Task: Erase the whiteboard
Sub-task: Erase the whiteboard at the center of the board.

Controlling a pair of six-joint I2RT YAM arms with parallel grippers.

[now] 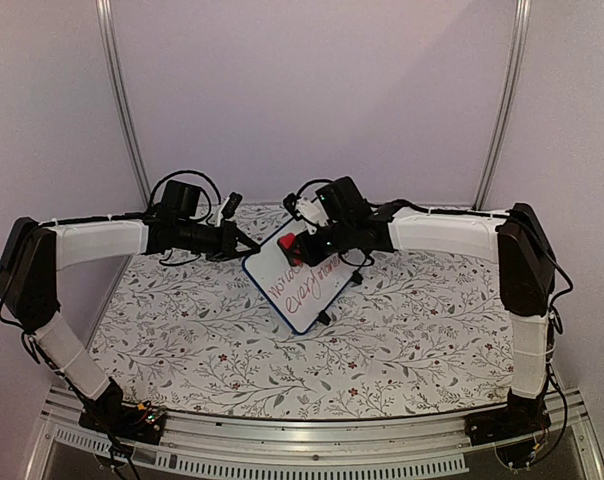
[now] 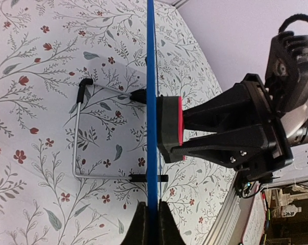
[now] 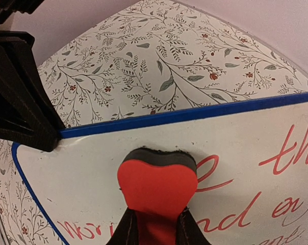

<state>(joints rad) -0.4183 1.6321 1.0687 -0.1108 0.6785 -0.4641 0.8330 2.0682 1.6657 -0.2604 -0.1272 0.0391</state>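
Note:
The whiteboard (image 1: 307, 290) has a blue frame and is held tilted above the table, with red handwriting across it. My left gripper (image 1: 244, 247) is shut on its upper left edge. In the left wrist view the board is edge-on as a blue line (image 2: 151, 92) pinched between the fingertips (image 2: 151, 224). My right gripper (image 1: 302, 243) is shut on a red eraser (image 1: 287, 243). The eraser's (image 3: 156, 178) dark pad presses flat on the board's white face (image 3: 246, 148) near the top edge, with red writing below it and to its right. A wire stand (image 2: 77, 138) sticks out behind the board.
A floral cloth (image 1: 412, 330) covers the table under the board. An aluminium rail (image 1: 312, 425) runs along the near edge between the arm bases. Metal posts (image 1: 122, 100) rise at the back corners against pale walls.

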